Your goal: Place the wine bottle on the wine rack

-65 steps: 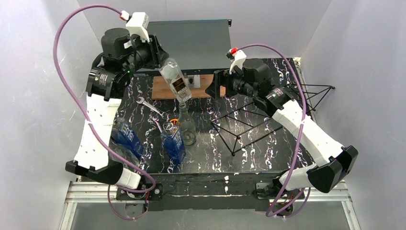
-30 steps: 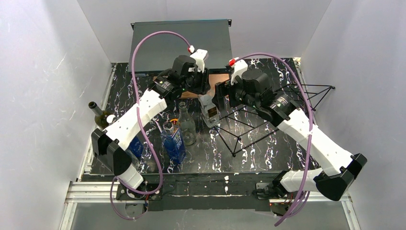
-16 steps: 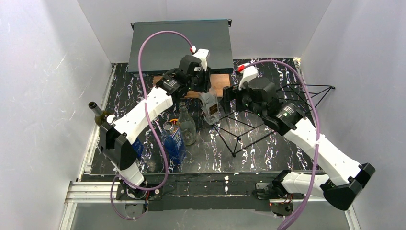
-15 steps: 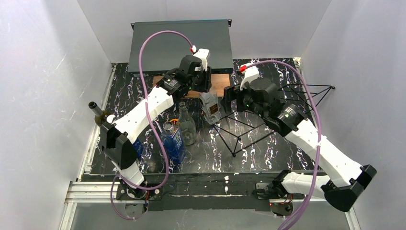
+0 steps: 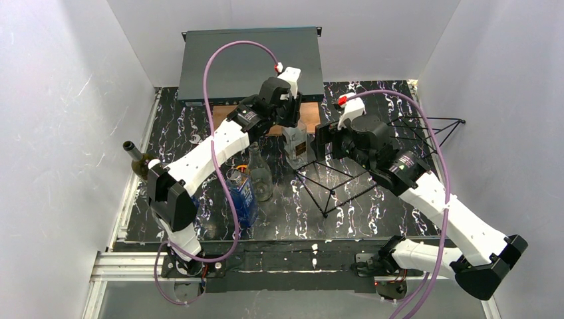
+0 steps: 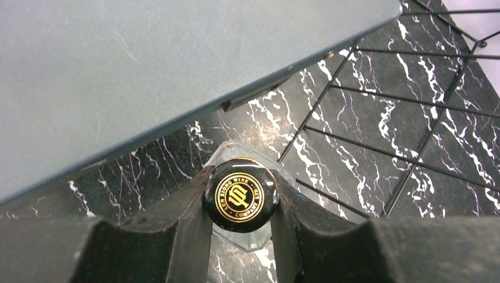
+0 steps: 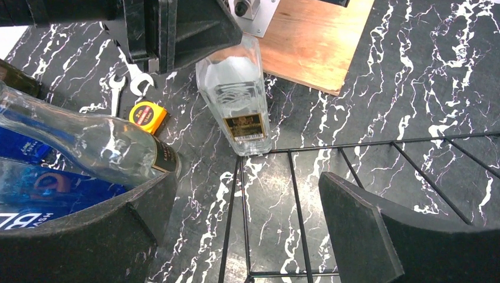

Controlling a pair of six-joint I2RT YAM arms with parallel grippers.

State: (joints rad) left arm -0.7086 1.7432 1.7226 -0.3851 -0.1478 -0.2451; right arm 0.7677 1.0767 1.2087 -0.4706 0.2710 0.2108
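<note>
Looking down, the left wrist view shows the left fingers (image 6: 188, 221) clamped on the black cap (image 6: 239, 197) of the wine bottle (image 7: 239, 97). The right wrist view shows its base beside the wine rack (image 7: 292, 177) corner. Right fingers (image 7: 359, 227) gape empty. A tape measure (image 7: 147, 118) lies nearby.

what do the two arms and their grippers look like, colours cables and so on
The left arm and right arm both have white shell links with black joints. A purple cable loops along each, ending in a red plug at a white wrist mount. The left gripper and right gripper have thick, matte black, wedge-shaped fingers.
</note>
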